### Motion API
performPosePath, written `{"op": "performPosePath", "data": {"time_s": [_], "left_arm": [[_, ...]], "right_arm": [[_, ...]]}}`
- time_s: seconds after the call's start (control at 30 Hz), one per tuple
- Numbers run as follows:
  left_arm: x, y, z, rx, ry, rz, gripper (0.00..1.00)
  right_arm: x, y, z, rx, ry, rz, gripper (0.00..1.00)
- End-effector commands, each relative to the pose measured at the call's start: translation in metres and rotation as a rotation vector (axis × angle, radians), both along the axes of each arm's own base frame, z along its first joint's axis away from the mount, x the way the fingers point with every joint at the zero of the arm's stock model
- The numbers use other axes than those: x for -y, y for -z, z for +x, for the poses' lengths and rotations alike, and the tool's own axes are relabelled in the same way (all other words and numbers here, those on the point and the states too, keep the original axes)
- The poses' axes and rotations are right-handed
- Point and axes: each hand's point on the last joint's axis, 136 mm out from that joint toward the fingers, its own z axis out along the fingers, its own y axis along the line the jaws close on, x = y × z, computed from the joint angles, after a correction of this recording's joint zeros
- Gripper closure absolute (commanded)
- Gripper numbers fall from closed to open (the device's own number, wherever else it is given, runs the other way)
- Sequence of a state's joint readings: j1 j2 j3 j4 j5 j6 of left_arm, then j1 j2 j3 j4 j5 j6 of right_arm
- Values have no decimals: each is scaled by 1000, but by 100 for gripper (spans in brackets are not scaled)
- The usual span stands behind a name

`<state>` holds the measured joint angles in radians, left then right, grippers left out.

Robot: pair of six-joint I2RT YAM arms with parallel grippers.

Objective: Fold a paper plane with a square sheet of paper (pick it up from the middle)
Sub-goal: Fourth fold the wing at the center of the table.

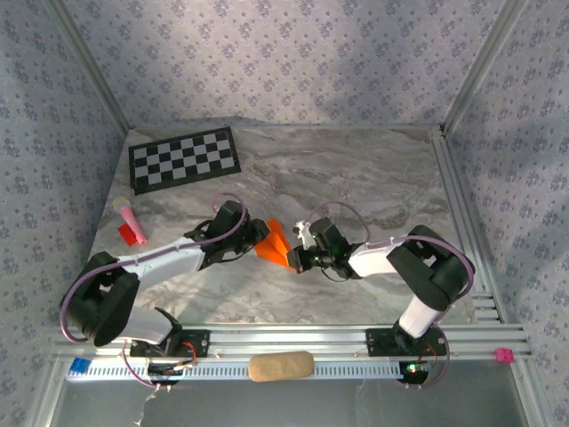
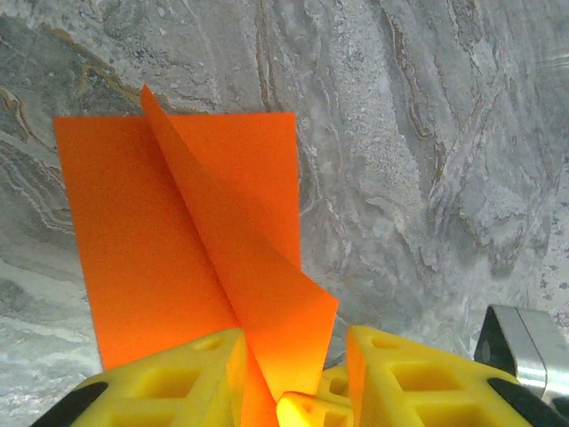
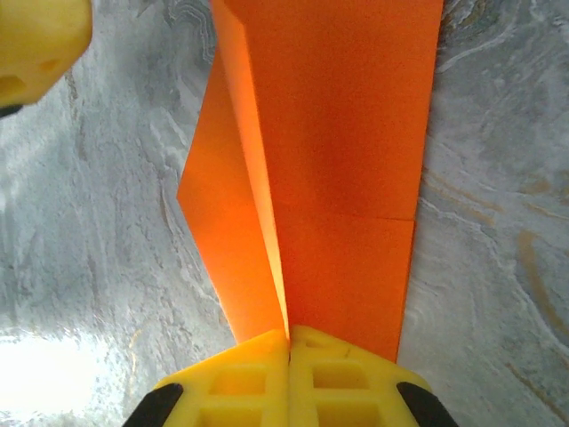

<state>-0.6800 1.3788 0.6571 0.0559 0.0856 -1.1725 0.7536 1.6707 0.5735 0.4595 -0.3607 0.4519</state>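
Top view high; wrist views near, sharing paper (image 2: 178, 222)

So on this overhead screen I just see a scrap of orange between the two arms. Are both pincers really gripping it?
Observer: The right pincer is. Its yellow fingers are pressed together on a crease of the orange paper.
Operator: And the left one?
Observer: The left pincer has its fingers apart, with a raised flap standing between them.
Operator: Is the paper up in the air?
Observer: The wide part seems to lie flat on the marble table; that flap sticks up.
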Motion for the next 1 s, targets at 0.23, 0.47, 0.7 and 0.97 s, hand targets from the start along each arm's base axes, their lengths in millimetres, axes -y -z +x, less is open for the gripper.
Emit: {"op": "performPosePath", "data": {"time_s": [0.23, 0.47, 0.7, 0.97], "left_arm": [[1, 8, 4, -16, 11, -14, 71], [4, 14, 7, -28, 28, -24, 76], [5, 26, 7, -56, 37, -24, 80], [1, 38, 6, -78, 18, 2, 82]], "right_arm": [[-8, 4, -1, -197, 0, 62, 98], [-11, 4, 1, -293, 1, 110, 97], [-8, 11, 2, -339, 38, 106, 97], [-6, 7, 5, -352, 70, 147, 98]]}}
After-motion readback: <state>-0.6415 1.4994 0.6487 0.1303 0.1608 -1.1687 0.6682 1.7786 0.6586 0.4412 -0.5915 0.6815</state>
